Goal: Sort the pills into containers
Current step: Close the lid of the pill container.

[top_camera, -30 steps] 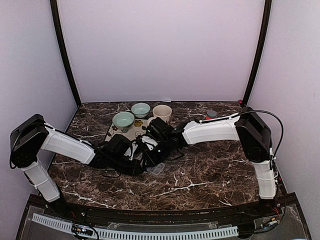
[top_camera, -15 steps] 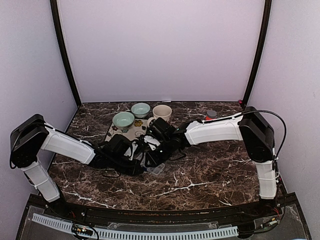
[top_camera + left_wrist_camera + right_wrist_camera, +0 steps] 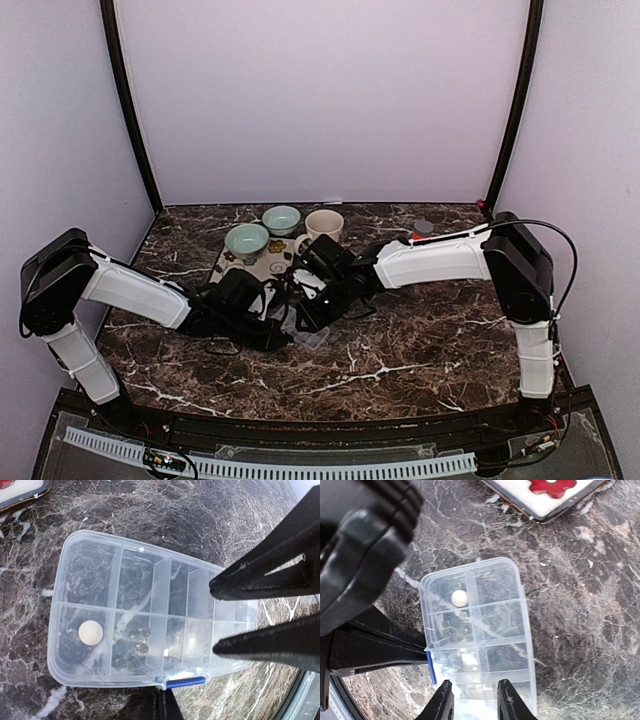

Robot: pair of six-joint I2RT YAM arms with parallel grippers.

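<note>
In the top view both arms meet low over the clear box [image 3: 314, 339] at mid-frame, closing it off from the left and the right. Bare table [image 3: 440, 345] lies free across the lower right. Above the box a tray [image 3: 268, 264], a near bowl [image 3: 247, 241], a far bowl [image 3: 281, 218] and a cup [image 3: 324, 225] crowd the way; a bottle [image 3: 422, 229] stands well apart at upper right.

In the right wrist view the left arm [image 3: 362, 550] fills the upper left, just beside the box; right of the box the table is bare. The right tool [image 3: 475, 684], fingers spread, hangs over the box's lower end.

In the left wrist view the right tool, fingers spread, covers the box's right end; the left compartments lie uncovered.
</note>
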